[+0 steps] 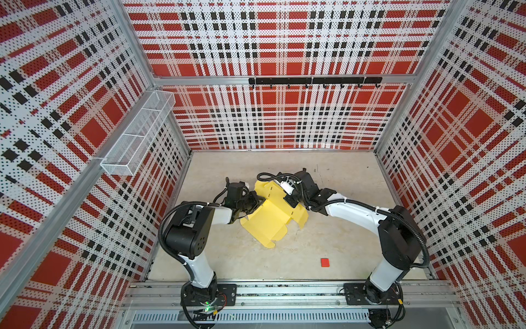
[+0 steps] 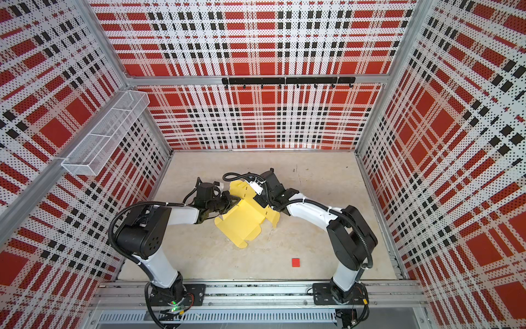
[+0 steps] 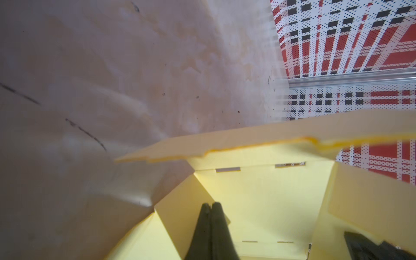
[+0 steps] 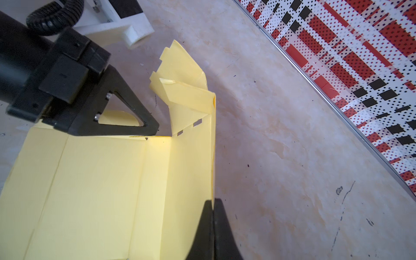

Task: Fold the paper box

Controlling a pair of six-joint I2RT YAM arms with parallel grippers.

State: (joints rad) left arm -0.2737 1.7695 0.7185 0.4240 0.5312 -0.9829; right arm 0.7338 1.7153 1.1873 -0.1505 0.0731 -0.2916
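The paper box (image 1: pixel 267 220) lies mid-table (image 1: pixel 227 265), half-formed, directly between your two arms. Its long axis runs from the far side toward the near side with a slight slant, so both grippers meet it across its width rather than along its length.

Your left gripper (image 1: pixel 257 202) comes in from the left edge with its jaws fully closed. In the left wrist view the fingertips (image 3: pixel 211 216) sit inside the raised card, a flap just beside them, but you cannot tell whether any card is pinched between them.

Your right gripper (image 1: pixel 291 205) is also closed. In the right wrist view (image 4: pixel 212 211) the upright side wall's edge runs straight into the seam between its fingers, so it appears to hold that wall.

Both grippers work the far half of the sheet; the near half with its rounded tab rests free on the table.

That is what the coming fold seems to turn on — the right arm holds the wall upright while the left, nearer the far end flaps, pushes inward across the short axis. The small red square (image 1: pixel 325 262) sits well apart on the near side — ignore it.
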